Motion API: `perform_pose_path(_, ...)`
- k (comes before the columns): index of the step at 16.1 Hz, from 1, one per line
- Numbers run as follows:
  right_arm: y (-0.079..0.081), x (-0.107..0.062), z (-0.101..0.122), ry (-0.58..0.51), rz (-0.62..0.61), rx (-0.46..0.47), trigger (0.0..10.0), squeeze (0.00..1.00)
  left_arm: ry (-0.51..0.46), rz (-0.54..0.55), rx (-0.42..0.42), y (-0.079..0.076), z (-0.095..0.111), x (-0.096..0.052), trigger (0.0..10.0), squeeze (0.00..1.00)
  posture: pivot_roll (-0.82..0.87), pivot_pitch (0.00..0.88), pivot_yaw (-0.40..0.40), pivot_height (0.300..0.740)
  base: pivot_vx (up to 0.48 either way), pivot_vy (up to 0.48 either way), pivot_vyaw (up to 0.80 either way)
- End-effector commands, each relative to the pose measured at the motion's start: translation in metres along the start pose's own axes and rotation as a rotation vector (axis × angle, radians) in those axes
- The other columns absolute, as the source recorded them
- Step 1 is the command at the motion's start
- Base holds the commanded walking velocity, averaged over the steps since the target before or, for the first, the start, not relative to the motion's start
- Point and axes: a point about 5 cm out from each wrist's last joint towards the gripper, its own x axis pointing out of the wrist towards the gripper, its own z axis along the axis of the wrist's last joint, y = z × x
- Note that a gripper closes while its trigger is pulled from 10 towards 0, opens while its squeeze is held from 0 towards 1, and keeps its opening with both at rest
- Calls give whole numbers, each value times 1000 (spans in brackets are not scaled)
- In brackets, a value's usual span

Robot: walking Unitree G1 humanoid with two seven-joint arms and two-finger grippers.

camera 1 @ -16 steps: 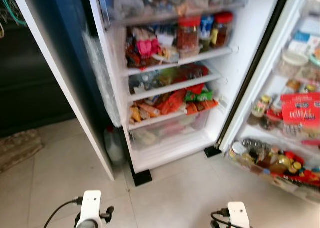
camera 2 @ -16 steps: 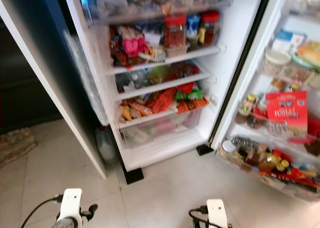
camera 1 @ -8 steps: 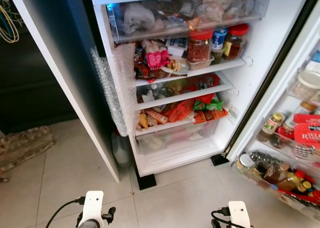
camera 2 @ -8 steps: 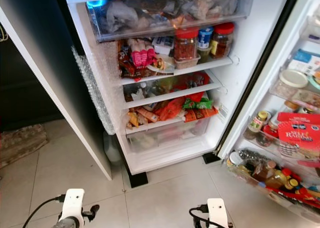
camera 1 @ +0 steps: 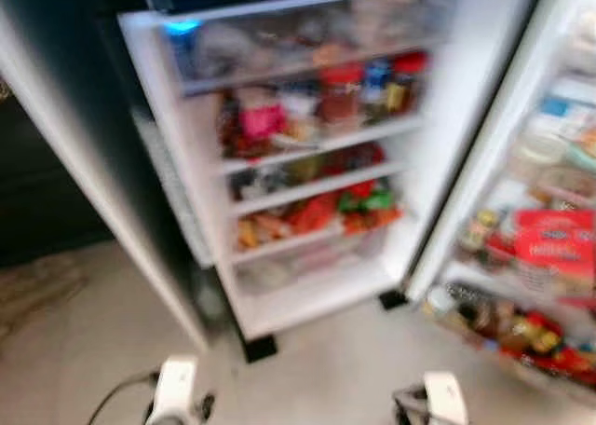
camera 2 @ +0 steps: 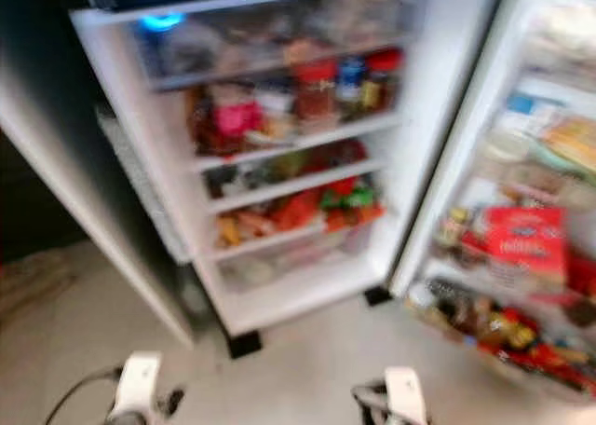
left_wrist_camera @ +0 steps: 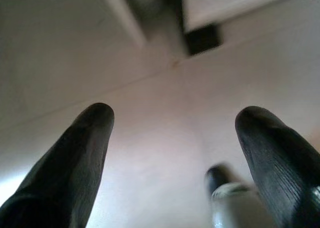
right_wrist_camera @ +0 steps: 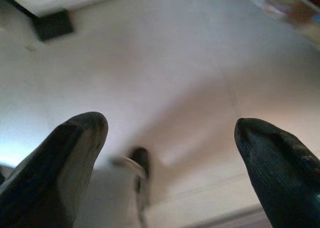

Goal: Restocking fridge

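Observation:
The fridge (camera 1: pixel 458 117) stands open before me, the picture blurred. Its shelves are packed: a clear drawer (camera 1: pixel 307 35) on top, red-lidded jars (camera 1: pixel 340 94) below it, then packets in red, orange and green (camera 1: pixel 321 211). On the right, the open door's shelves (camera 1: pixel 521 257) hold bottles, jars and a red packet (camera 1: pixel 554 243). Both arms hang low over the tiled floor, the left wrist (camera 1: pixel 174 392) and the right wrist (camera 1: pixel 444 399) at the bottom edge. My left gripper (left_wrist_camera: pixel 175 113) and right gripper (right_wrist_camera: pixel 170 123) are open, with nothing between the fingers.
The fridge's other door (camera 1: pixel 93 183) juts out towards me on the left. A black foot (camera 1: pixel 259 348) sits under the fridge's front corner. A mat (camera 1: pixel 37 290) lies on the floor at far left. Bare tiled floor (camera 1: pixel 326 369) lies between me and the fridge.
The whole picture has slid left and gone blurred, so the camera has turned right. More of the right door's shelves show. Both arms hang as before.

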Motion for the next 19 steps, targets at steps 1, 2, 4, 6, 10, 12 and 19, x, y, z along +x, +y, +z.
perform_pose_path(1,4,1,3,-10,7,11,10000,0,49,14,18,7,-13,-4,10000,0,-68,0,20,740,0,-442,-706)
perform_pose_path(2,4,1,4,-17,7,4,10000,0,50,15,18,8,-13,-4,10000,0,-70,0,20,740,0,-442,0)
perform_pose_path(4,4,1,4,-15,1,10,10000,0,58,18,18,10,-16,-5,10000,0,-72,0,21,740,0,-441,0)
perform_pose_path(6,4,1,4,-16,2,10,10000,0,61,17,19,10,-17,-5,10000,0,-74,0,20,740,0,-439,0)
perform_pose_path(10,4,2,5,-17,0,9,10000,0,61,14,17,8,-16,-4,10000,0,-73,0,20,740,0,-447,0)
perform_pose_path(12,4,2,6,-18,-2,9,10000,0,60,14,16,7,-15,-4,10000,0,-74,0,20,740,0,-448,0)
perform_pose_path(19,3,2,5,-12,-11,8,10000,0,58,11,20,5,-15,-4,10000,0,-78,0,19,740,0,-447,-340)
